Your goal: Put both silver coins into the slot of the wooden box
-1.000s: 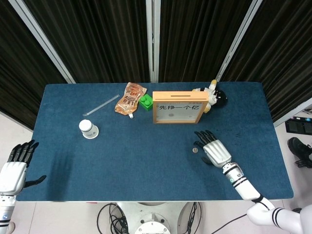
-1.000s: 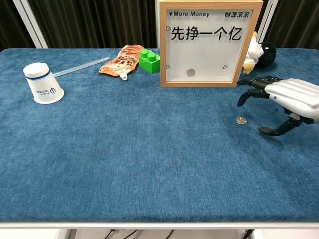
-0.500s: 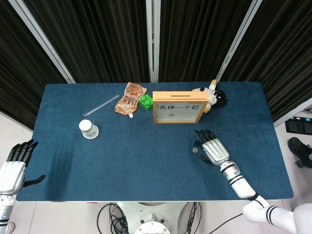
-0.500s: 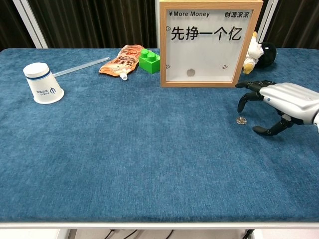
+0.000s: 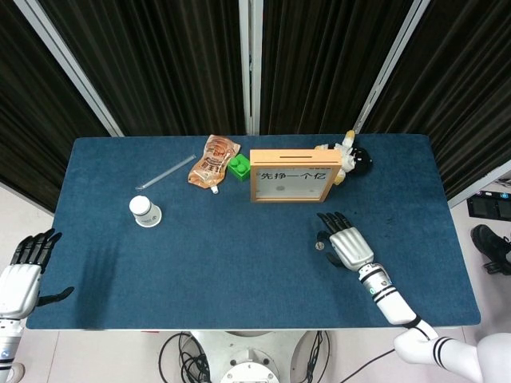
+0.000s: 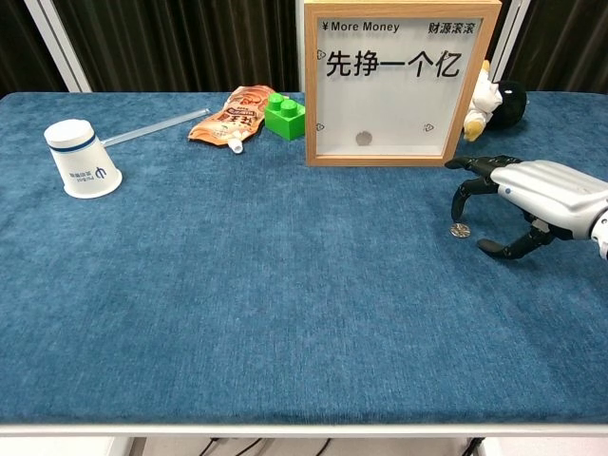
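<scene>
Chest view: blue table point(image 6: 237, 313), then the wooden box point(image 6: 400, 84) at 12 o'clock on it, standing upright, glass front. One silver coin point(image 6: 364, 139) already sits inside behind the glass; slot is on the box top, seen in head view point(image 5: 292, 151). Right hand point(image 6: 532, 195) is at about 4 o'clock from the box, fingers spread and arched, holding nothing, fingertips point(image 6: 465, 201) just above the second silver coin point(image 6: 461, 230), thumb low at the coin's 3 o'clock. Cannot tell whether a fingertip touches the coin yet. Left hand point(image 5: 22, 271) is off the table's near-left corner, fingers apart, empty.

Step in hand, my read: pinch the loose coin. Coin lies flat on nap cloth, so bring thumb and one fingertip down on opposite edges, press slightly into the fabric, tip the coin up on edge before lifting. Keep the other fingers clear. Risk: it skates away.

Versus 1.0 s ago: right hand has shifted toward 9 o'clock and lowered; fingertips were beside the coin, now over it. Coin, box and left hand are unchanged.
</scene>
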`<state>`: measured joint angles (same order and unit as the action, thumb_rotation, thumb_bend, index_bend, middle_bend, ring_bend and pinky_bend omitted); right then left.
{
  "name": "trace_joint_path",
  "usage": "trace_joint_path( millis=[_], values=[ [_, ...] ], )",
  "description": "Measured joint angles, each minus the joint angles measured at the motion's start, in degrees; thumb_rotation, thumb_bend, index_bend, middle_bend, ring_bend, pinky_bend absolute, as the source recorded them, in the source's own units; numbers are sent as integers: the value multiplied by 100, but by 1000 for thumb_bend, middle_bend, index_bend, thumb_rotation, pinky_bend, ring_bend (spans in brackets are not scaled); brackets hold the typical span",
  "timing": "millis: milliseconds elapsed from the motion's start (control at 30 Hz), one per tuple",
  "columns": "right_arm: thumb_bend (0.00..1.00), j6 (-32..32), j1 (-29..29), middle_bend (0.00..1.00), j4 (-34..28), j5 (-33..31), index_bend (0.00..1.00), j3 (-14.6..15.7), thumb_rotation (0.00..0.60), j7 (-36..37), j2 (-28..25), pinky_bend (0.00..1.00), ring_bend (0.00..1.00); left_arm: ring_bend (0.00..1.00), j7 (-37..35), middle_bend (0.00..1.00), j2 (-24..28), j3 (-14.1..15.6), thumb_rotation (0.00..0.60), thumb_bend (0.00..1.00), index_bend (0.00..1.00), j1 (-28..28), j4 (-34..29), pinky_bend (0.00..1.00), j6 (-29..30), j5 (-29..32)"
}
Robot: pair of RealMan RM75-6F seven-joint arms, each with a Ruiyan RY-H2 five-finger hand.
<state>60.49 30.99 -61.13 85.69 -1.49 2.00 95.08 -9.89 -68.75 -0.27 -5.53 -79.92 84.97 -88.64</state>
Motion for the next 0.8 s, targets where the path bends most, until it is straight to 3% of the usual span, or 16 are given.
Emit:
trace_joint_path(
  millis=[800],
  values=[
    [306,-90,2,5,-36,-37,410,-16,600,20,-4,0,0,0,44,7,0,-1,600,0,29,-13,-20,0,-37,11]
  ],
)
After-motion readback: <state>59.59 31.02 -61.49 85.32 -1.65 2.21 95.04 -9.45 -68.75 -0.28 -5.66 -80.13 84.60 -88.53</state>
